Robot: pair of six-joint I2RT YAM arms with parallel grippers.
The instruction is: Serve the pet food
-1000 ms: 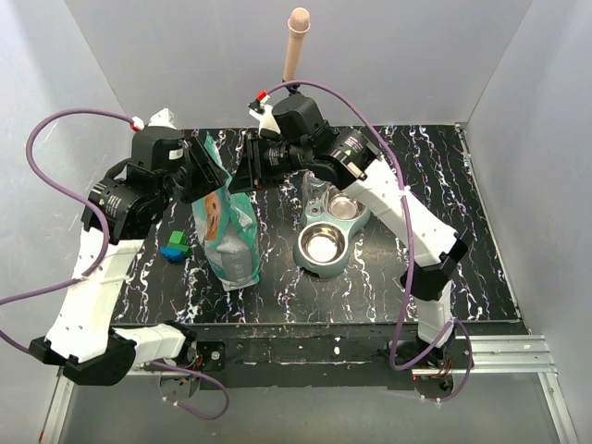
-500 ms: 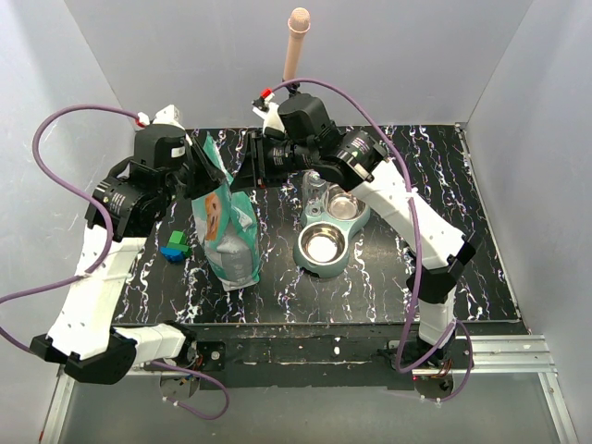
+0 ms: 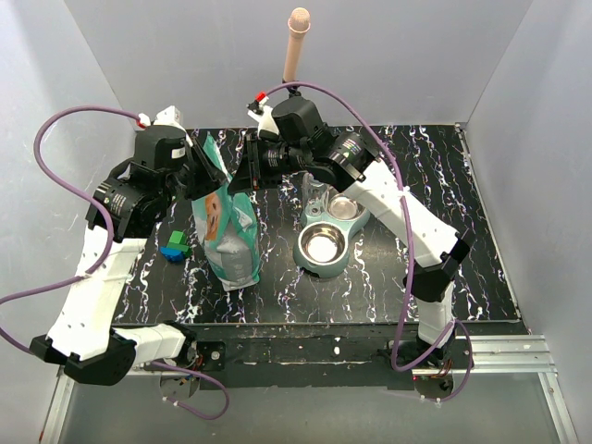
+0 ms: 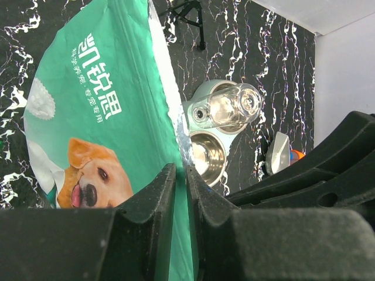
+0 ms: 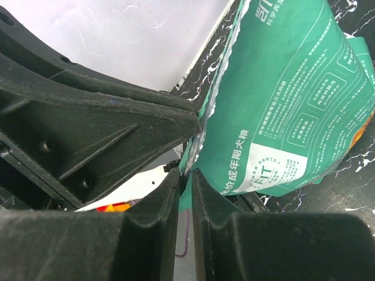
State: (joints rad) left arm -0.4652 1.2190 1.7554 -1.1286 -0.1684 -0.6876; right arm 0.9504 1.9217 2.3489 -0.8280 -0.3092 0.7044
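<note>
A teal-green stand-up bag (image 3: 228, 225) with a dog picture and a white label stands on the black marbled table, left of centre. The pet food is hidden inside it. My left gripper (image 3: 208, 173) is shut on the left side of the bag's top edge; in the left wrist view the fingers (image 4: 158, 193) pinch the bag (image 4: 99, 99) at its seam. My right gripper (image 3: 246, 172) is shut on the right side of the same top edge. The right wrist view shows that gripper (image 5: 186, 175) clamped on the bag (image 5: 293, 88) corner.
A mint feeder stand (image 3: 356, 222) holds a steel bowl (image 3: 321, 245) and a clear water bottle (image 3: 330, 197) just right of the bag. Green and blue toy blocks (image 3: 174, 245) lie left of the bag. A beige post (image 3: 297, 42) rises at the back wall.
Both grippers have closed onto the bag's top edge, the right one first, then the left. The arms have barely shifted and the bag still stands upright.
</note>
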